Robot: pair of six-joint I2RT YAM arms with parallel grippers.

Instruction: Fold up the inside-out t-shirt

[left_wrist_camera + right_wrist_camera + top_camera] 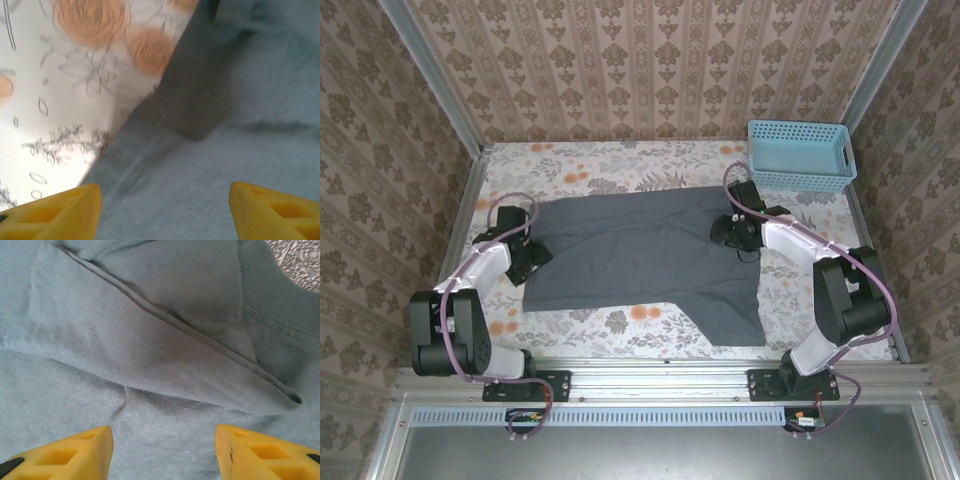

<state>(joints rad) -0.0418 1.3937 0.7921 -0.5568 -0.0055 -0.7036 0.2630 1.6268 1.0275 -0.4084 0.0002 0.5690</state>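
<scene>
The inside-out t-shirt (640, 260) is lying spread flat on the floral tablecloth (620, 165), down-left of the light blue basket (800, 155). Far left of that basket, the left gripper (527, 262) is hovering with fingers spread over the shirt's left edge. Just below the basket, the right gripper (732, 232) is hanging with jaws apart above a stitched fold. The 2 are holding nothing, probably placed at opposite ends for the next fold.

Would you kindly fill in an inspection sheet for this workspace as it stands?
Surface: floral tablecloth, flat.
Job's things: t-shirt spread out, with a seamed fold at its right side.
Clutter: blue basket in the far right corner, apart from the t-shirt.
Grippers: left gripper open over the t-shirt's left edge; right gripper open by the fold; neither holds anything.
Cables: a cable loops above each wrist.
Surroundings: patterned walls, metal frame.
</scene>
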